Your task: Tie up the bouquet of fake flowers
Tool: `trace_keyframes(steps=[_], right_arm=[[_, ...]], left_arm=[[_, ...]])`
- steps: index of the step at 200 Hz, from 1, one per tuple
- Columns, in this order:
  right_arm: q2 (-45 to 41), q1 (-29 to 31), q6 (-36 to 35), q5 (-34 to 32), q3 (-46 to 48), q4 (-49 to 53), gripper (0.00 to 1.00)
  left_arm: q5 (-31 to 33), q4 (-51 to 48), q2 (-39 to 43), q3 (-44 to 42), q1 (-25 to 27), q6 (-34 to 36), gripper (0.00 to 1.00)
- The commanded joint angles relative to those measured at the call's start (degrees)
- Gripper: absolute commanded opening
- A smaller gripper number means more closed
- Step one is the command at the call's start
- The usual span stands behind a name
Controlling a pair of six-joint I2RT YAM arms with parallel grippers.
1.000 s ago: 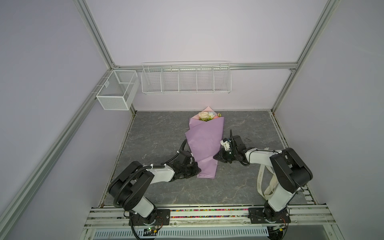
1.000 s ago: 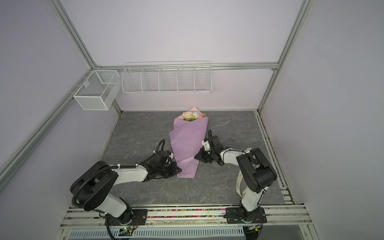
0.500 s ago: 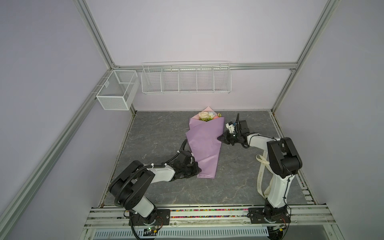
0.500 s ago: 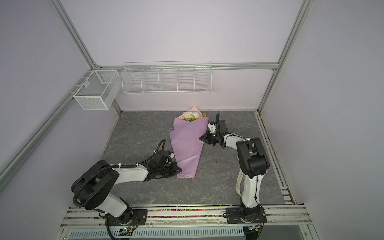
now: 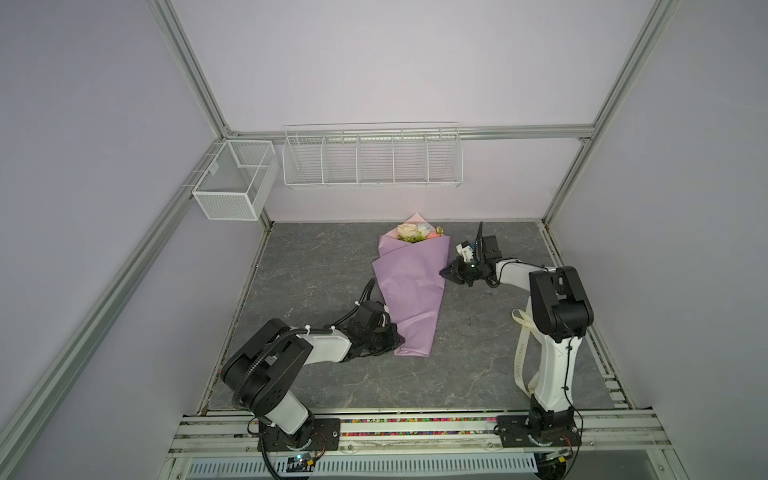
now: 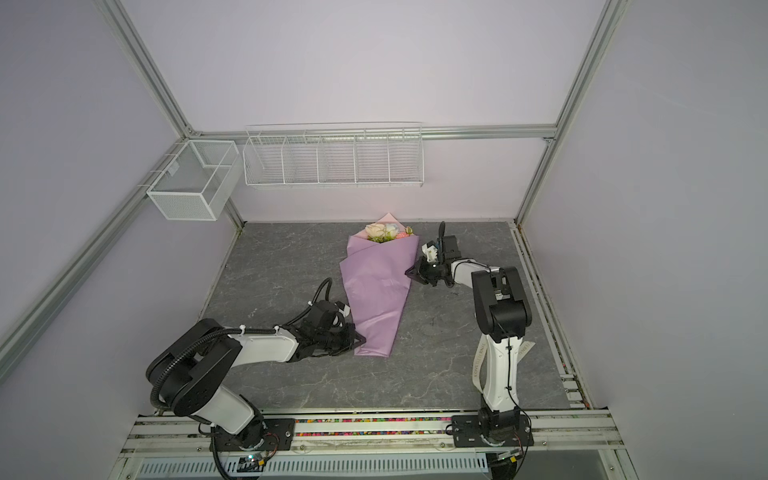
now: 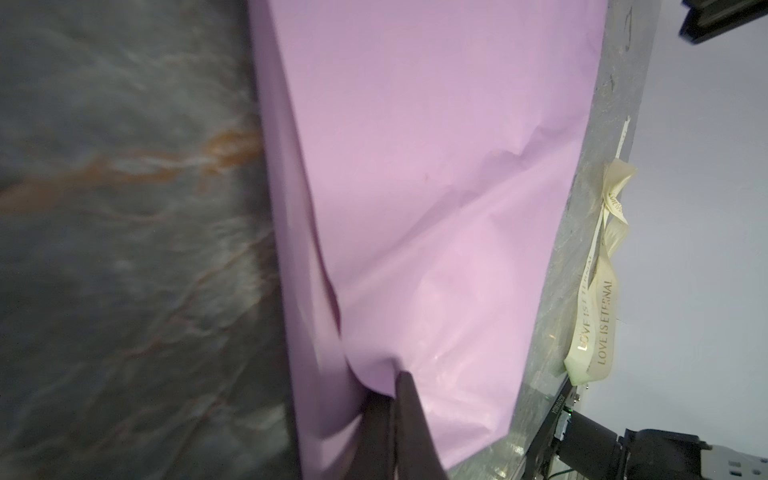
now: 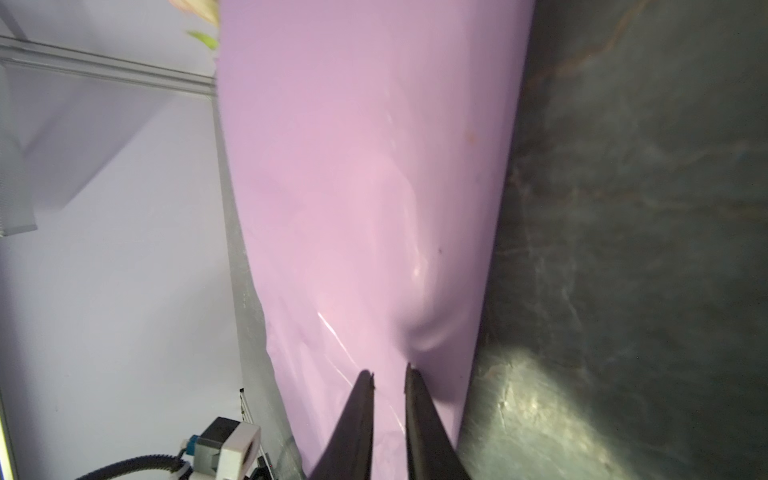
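Right fingers (image 8: 359, 419) meet wrapping paper (image 5: 409, 286) around bouquet (image 5: 412, 232).

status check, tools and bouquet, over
Left tool shut on wrapping paper near its narrow end. Right tool barely open, tips against the paper's side. Bouquet wrapped, untied. Ribbon lies apart, beside right arm.

Centre of the grey marbled stone-look worktop (image 5: 311, 270): cone of lilac wrapping paper (image 5: 409, 291), mouth toward 12 o'clock, tip toward 6. In the mouth, bouquet of fake flowers (image 5: 415, 232) with pink, cream and pale-blue cloth roses. On the 9 o'clock side of the tip, black left hand (image 5: 400, 340). Against the cone's 3 o'clock edge, black right hand (image 5: 444, 273). Well apart toward 4 o'clock, by the right arm, long cream printed ribbon (image 5: 521, 345). On the back wall at 12, white wire rack (image 5: 372, 160). At 10, white mesh box (image 5: 232, 187).
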State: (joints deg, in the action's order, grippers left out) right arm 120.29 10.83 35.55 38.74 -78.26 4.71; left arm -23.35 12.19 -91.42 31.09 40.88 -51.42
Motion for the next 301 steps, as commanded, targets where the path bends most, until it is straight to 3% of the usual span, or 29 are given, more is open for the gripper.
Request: trace_keyframes(steps=[1, 65, 137, 178, 206, 226, 251, 301], right_arm=[[2.55, -1.77, -2.34, 2.40, -4.74, 3.15, 0.20], [14.05, -3.36, 1.90, 4.30, -19.19, 3.38, 0.20], [23.83, -4.71, 3.22, -0.64, -31.81, 8.63, 0.20], [25.91, -5.54, 3.74, -0.69, -37.64, 11.28, 0.20], [22.11, -5.80, 2.39, 0.60, -39.53, 13.83, 0.22], [16.25, -5.75, 1.03, 1.32, -36.31, 14.45, 0.24], [5.22, -5.15, -1.65, 0.57, -24.16, 13.02, 0.29], [-17.48, -0.92, -1.54, -3.65, 7.13, 6.72, 0.40]], left_arm=[[0.24, -3.13, -2.19, 0.20, 0.25, 1.02, 0.00], [-0.28, -3.66, -2.45, 0.29, 0.17, 1.32, 0.00], [-0.46, -3.70, -3.03, -0.58, 0.16, 1.47, 0.00], [-0.51, -3.25, -2.98, -0.68, 0.11, 1.32, 0.00], [-0.47, -3.02, -2.63, -0.75, 0.14, 1.23, 0.00], [-0.16, -2.62, -1.72, -0.92, 0.16, 0.89, 0.00], [1.46, -3.83, 0.02, -0.73, 0.16, 0.75, 0.04], [4.37, -7.74, 5.06, -0.29, 0.09, 0.73, 0.34]])
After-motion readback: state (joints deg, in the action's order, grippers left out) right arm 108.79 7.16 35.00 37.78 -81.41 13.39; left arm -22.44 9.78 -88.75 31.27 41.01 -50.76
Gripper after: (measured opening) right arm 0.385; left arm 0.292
